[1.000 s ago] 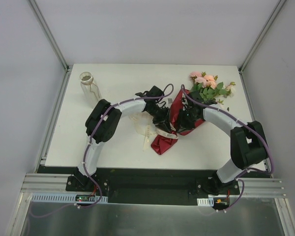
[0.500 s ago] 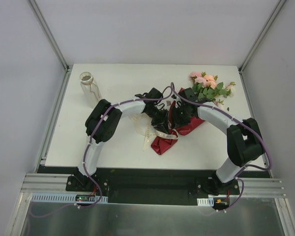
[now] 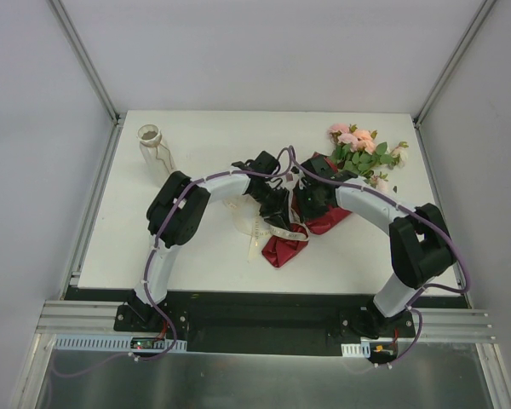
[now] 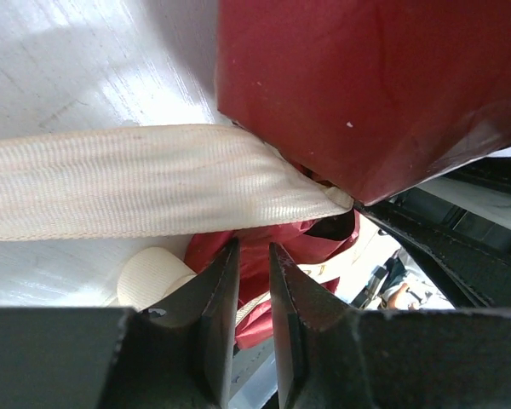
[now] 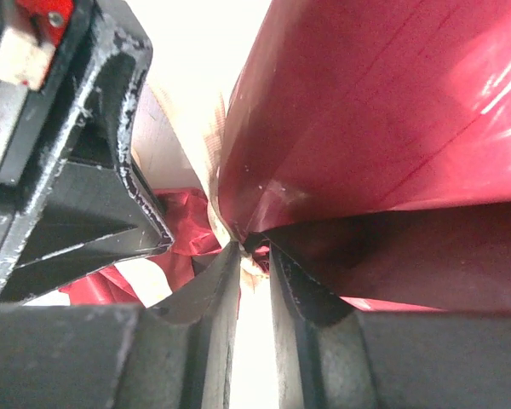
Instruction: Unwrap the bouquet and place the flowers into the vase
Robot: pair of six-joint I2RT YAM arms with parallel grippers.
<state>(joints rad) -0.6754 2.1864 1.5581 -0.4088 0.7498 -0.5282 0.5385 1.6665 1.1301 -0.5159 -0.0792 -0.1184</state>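
Right gripper [image 5: 255,254] edges toward left gripper [image 4: 254,254] on the still-wrapped bouquet [image 3: 328,220], both nearly closed, grip unclear; vase [image 3: 153,149] flowerless.

Left pincer [image 4: 254,256], right pincer [image 5: 254,251]: narrow gaps, facing.

No text, label, brand or number can be read in any view. No print is made out on the dark red wrapping paper [image 4: 366,85] or the vase; the cream ribbon [image 4: 136,179] has print too small to read. A small green board [image 3: 141,343] is seen at the left arm's base, too small for any marking on it to be told.
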